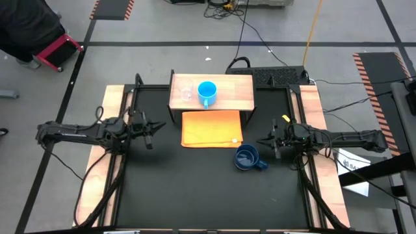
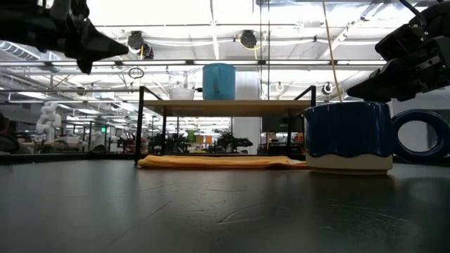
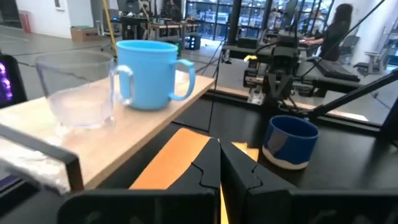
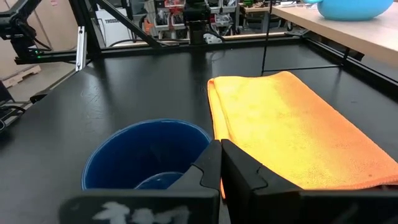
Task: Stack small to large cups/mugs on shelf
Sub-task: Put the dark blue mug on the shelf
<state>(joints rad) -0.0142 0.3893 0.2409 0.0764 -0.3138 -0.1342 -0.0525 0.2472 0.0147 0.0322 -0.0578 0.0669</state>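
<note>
Over at nine o'clock on the black table (image 1: 195,188), the left gripper (image 1: 149,133) hangs in the air with its fingers pinched together on nothing, pointing toward the middle.

Up at twelve o'clock sits the shelf (image 1: 227,97), a pale wooden board on a black frame. On it stands the clear glass cup (image 1: 187,93), and just beside that, toward three o'clock of it, the light-blue mug (image 1: 207,91) with its handle turned toward the near edge. I'd judge the glass the fussy one: small, light, slick-walled and breakable, so a soft pinch across its rim or wall is the safest hold. The light-blue mug looks like plastic, light and stiff; one finger inside the rim and one outside should do.

In front of the shelf, at the table's middle, lies the orange cloth (image 1: 212,128), flat and folded, soft enough to bunch if anything drags over it.

Toward four o'clock the dark-blue mug (image 1: 247,157) stands upright on the table, just off the cloth's corner, handle pointing toward the right arm. It looks ceramic, heavier and glazed, so likely slippery; the rim or handle gives better purchase.

At three o'clock the right gripper (image 1: 273,144) hovers near that mug, closed tight and empty.
</note>
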